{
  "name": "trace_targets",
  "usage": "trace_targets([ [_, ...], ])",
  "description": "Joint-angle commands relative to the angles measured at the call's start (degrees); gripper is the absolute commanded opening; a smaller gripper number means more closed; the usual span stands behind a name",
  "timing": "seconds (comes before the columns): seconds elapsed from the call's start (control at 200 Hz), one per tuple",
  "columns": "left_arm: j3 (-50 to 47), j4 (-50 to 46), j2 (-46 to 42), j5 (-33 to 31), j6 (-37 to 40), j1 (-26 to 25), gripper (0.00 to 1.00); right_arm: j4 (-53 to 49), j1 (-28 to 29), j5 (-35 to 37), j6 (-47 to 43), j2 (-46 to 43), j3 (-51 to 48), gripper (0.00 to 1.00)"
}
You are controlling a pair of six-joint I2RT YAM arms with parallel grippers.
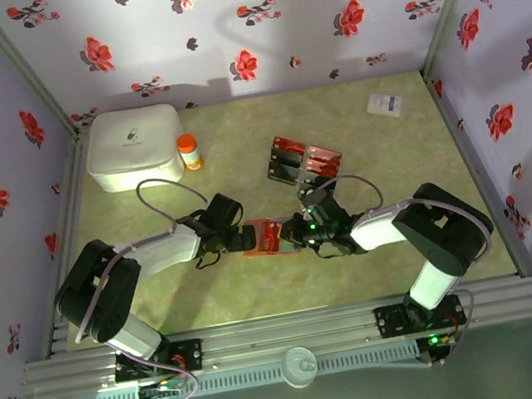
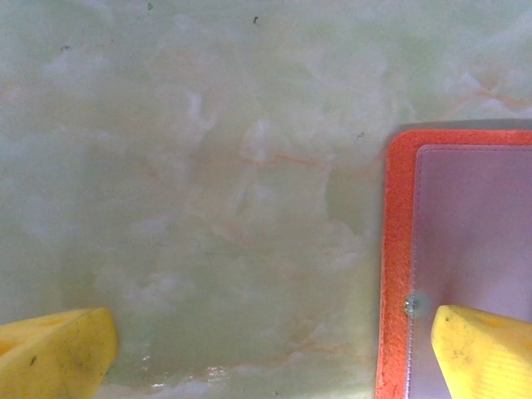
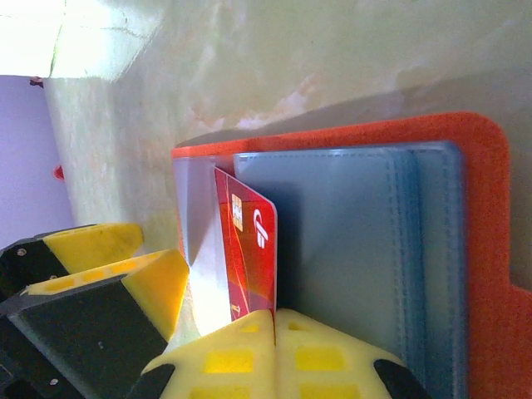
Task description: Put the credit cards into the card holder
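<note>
Card holder (image 1: 264, 237) lies open and flat on the table (image 1: 377, 263), about midway between its left and right edges and nearer the near edge, with a gripper at either side. The left wrist view shows its orange-red border and pale clear pocket (image 2: 465, 249); the right wrist view shows bluish-grey pockets inside (image 3: 349, 249). The left gripper (image 1: 235, 237) has its jaws spread wide: one yellow fingertip (image 2: 482, 353) rests on the holder's clear pocket near a corner, the other (image 2: 50, 357) is over bare table beside it. The right gripper (image 3: 274, 320) has its jaws pressed together, pinching a red card (image 3: 249, 249) by its near end. The card stands on edge over the holder's inside, between a pale flap and the bluish-grey pockets; whether its far end sits in a slot I cannot tell. The other credit cards (image 1: 300, 161), red and black, lie in a loose cluster just beyond the right gripper toward the far edge. A white box (image 1: 133, 147) sits in the far left corner with an orange bottle (image 1: 189, 152) just beside it, and a white slip (image 1: 387, 104) lies near the far right corner.
</note>
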Motion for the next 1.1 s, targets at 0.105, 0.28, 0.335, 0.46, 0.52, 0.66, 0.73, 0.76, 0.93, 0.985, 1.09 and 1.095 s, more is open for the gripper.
trace_targets([
  [0.105, -3.4, 0.2, 4.8, 4.5, -0.6, -0.2, 1.0, -4.4, -1.0, -0.8, -2.3, -0.3, 0.5, 0.0],
  [0.28, -3.3, 0.5, 5.4, 4.6, -0.6, -0.2, 1.0, -9.4, -1.2, -1.1, -5.1, -0.7, 2.6, 0.0],
  [0.335, -3.2, 0.5, 5.5, 4.6, -0.6, -0.2, 1.0, -10.4, -1.3, -1.6, -5.7, -0.2, 3.3, 0.0],
  [0.46, -3.2, 0.6, 5.7, 4.7, -0.6, -0.2, 1.0, -11.0, -1.3, -2.4, -6.3, 1.8, 4.7, 0.0],
  [0.52, -3.2, 0.7, 5.8, 4.7, -0.6, -0.2, 1.0, -10.6, -1.3, -3.2, -6.3, 3.1, 5.2, 0.0],
  [0.66, -3.3, 0.9, 6.1, 4.7, -0.6, -0.2, 1.0, -11.1, -1.3, -4.7, -7.2, 4.1, 6.5, 0.11],
  [0.73, -3.3, 1.0, 6.0, 4.7, -0.6, -0.2, 1.0, -14.8, -1.3, -5.1, -9.5, 2.6, 7.9, 0.22],
  [0.76, -3.4, 0.9, 5.9, 4.7, -0.6, -0.2, 1.0, -17.0, -1.3, -4.9, -11.2, 1.4, 8.6, 0.26],
  [0.93, -3.4, 1.1, 6.1, 4.7, -0.5, -0.2, 1.0, -32.0, -1.3, -1.2, -19.8, -5.6, 13.7, 0.31],
  [0.985, -3.4, 1.1, 6.1, 4.7, -0.5, -0.2, 1.0, -35.1, -1.3, 0.2, -21.5, -6.7, 15.4, 0.3],
  [1.09, -3.4, 1.2, 6.1, 4.6, -0.4, -0.2, 1.0, -37.6, -1.3, 1.2, -23.1, -6.1, 17.9, 0.26],
  [1.095, -3.4, 1.2, 6.1, 4.6, -0.4, -0.2, 1.0, -37.6, -1.3, 1.2, -23.2, -6.0, 18.1, 0.26],
])
